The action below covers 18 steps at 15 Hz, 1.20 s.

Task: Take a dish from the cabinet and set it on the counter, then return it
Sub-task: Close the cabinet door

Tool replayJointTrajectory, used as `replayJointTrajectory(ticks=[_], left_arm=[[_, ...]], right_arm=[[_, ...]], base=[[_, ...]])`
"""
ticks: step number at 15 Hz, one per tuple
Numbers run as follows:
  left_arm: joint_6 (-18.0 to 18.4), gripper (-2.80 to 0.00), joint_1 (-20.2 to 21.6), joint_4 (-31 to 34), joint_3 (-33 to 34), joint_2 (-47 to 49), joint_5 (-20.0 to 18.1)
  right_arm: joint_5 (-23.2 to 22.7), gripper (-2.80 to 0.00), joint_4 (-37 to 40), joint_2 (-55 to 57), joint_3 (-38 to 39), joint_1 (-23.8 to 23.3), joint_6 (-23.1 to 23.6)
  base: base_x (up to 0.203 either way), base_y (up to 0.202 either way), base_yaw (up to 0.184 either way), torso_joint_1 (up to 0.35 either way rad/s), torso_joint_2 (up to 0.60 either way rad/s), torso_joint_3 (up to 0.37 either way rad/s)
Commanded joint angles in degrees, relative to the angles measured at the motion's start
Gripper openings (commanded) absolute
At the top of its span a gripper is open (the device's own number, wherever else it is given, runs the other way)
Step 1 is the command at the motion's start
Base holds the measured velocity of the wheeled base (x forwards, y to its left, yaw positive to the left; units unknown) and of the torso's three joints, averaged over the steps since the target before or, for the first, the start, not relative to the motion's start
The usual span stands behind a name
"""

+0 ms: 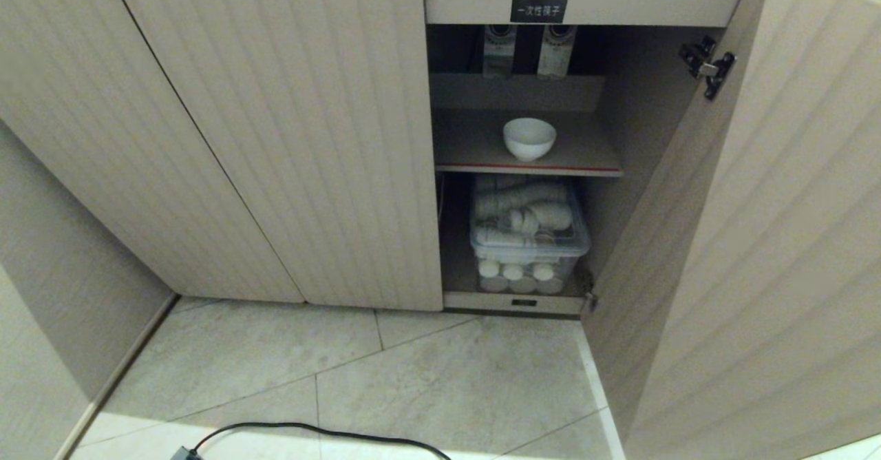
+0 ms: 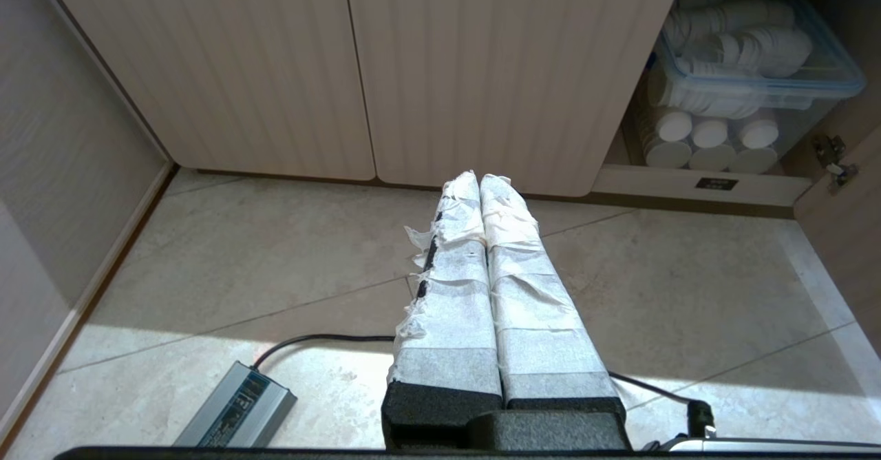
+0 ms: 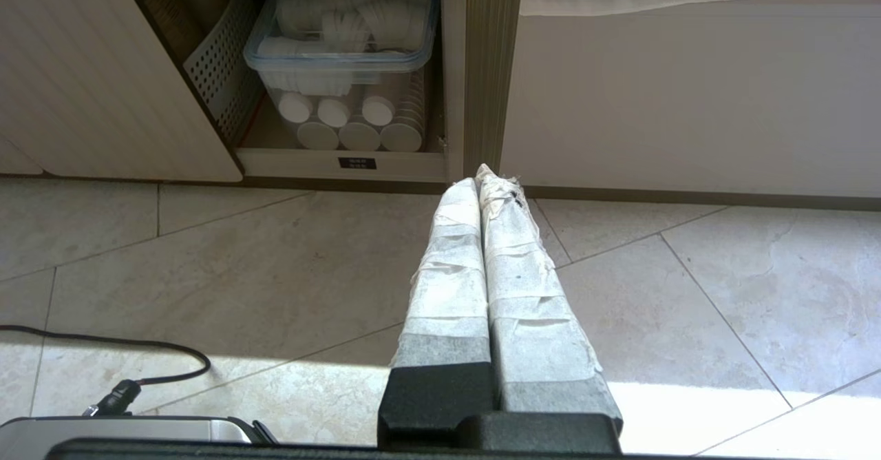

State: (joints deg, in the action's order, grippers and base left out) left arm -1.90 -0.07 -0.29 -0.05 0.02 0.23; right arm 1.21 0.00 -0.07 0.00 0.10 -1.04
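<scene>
Dish (image 1: 529, 138) sits upright, mouth up, centre frame on the red-edged shelf (image 1: 528, 168) of the open cabinet (image 1: 275, 136), clear shelf around it. Left gripper (image 2: 480, 179) and right gripper (image 3: 479, 174) hang over the floor (image 1: 413, 377), fingers pressed together, holding nothing.

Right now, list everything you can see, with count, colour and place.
dish: one, white, upright on the red-edged shelf of the open cabinet.
cabinet door: one, beige, ribbed, swung open on the right.
black label: one, white characters, above the opening.
clear bin: one, holding sleeves of white cups, below the shelf.
perforated basket: one, pale, beside the bin.
black cable: one, on the tiled floor.
grey power adapter: one, on the floor.
left gripper: shut, empty, above the floor.
right gripper: shut, empty, above the floor.
</scene>
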Motion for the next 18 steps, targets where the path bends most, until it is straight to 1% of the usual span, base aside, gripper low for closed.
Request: replayJointTrajectory(ticks=[1,18], left_arm=[[0.0,-2.8,0.0,0.0,0.0,0.0,0.0],[0.0,-2.8,0.0,0.0,0.0,0.0,0.0]], right_arm=[[0.0,-2.8,0.0,0.1,0.0,0.0,0.1],[0.0,-2.8,0.0,0.1,0.0,0.0,0.0]], base=[[0.0,0.0,0.0,0.0,0.0,0.0],[0.0,0.0,0.0,0.0,0.0,0.0]])
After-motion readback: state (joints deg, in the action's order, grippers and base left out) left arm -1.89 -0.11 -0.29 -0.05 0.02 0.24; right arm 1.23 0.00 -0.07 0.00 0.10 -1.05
